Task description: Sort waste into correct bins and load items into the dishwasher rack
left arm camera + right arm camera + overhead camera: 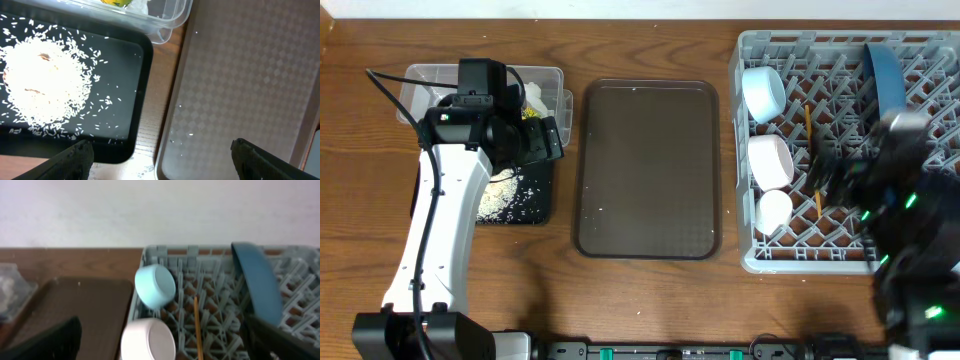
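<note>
One chopstick lies in the rack [920, 50] with its long axis running from the far side to the near side. To its left sit the light blue bowl [763, 90], the white bowl [769, 160] and the cup [775, 208], all tipped over in one column. The blue plate [882, 75] stands on edge at the far right. Rice [45, 85] is heaped on the black tray [137, 115], touching the clear tub [420, 80], which holds a yellow wrapper [532, 113].

The left arm reaches from the near edge of the surface over the tub, wrist bent right. The left gripper [160, 157] has its fingers spread wide with nothing between them. The right gripper [165, 342] is likewise spread and empty, over the rack; its arm is blurred.
</note>
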{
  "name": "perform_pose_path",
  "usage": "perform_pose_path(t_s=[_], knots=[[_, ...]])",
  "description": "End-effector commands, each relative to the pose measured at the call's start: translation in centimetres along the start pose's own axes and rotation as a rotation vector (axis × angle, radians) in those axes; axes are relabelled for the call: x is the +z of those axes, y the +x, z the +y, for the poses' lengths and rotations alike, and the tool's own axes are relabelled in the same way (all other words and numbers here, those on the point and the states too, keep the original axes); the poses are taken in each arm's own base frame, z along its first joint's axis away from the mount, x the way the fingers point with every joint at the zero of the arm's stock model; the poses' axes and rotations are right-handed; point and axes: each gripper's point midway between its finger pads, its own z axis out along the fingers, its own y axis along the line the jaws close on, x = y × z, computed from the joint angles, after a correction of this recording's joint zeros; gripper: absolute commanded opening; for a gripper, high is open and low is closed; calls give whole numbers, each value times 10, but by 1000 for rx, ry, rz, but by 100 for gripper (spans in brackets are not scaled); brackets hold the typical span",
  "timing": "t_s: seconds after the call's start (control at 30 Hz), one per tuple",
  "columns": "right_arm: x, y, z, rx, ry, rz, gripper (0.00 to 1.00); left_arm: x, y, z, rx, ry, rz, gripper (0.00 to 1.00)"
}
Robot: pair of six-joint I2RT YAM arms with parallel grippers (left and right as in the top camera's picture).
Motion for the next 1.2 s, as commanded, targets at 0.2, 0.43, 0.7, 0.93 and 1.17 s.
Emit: perform_pose_path(t_s=[0.2,0.43,0.7,0.93,1.17], knots=[[5,107,-2,-51,-37,-161,99,-7,-5,-2,-6,10,-23,91],[7,153,-3,-56,-46,-200,99,-7,-5,-2,-6,11,-23,90],[2,157,-7,-56,-22,-237,99,-7,-5,-2,-6,11,-23,91],[0,154,-6,-57,-25,-251,99,-7,-5,-2,-6,11,-23,90],[0,154,-6,-57,-25,-250,99,-7,-5,-2,-6,11,-23,90]])
